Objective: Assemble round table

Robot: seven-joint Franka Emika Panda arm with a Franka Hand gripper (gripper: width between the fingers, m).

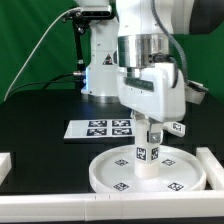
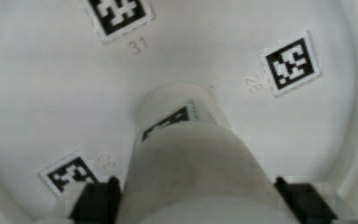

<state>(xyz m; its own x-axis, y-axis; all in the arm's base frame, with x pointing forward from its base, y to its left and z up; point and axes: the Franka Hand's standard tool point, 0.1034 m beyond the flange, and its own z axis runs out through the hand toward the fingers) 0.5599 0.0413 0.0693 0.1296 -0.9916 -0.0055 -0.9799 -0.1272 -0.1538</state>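
While the black bench (image 1: 40, 120) is the biggest thing, the round disc (image 1: 110, 178) lies on it at 5 o'clock in the exterior view. The leg (image 1: 147, 162) stands up at the disc's middle, and the end effector (image 1: 147, 142) squeezes it from both sides. If the leg leans, I think it could jam or push the disc away. Only the wrist view shows both fingers (image 2: 98, 198) hugging the leg. Only the exterior view shows the marker board (image 1: 104, 127), at 11 o'clock from the disc.
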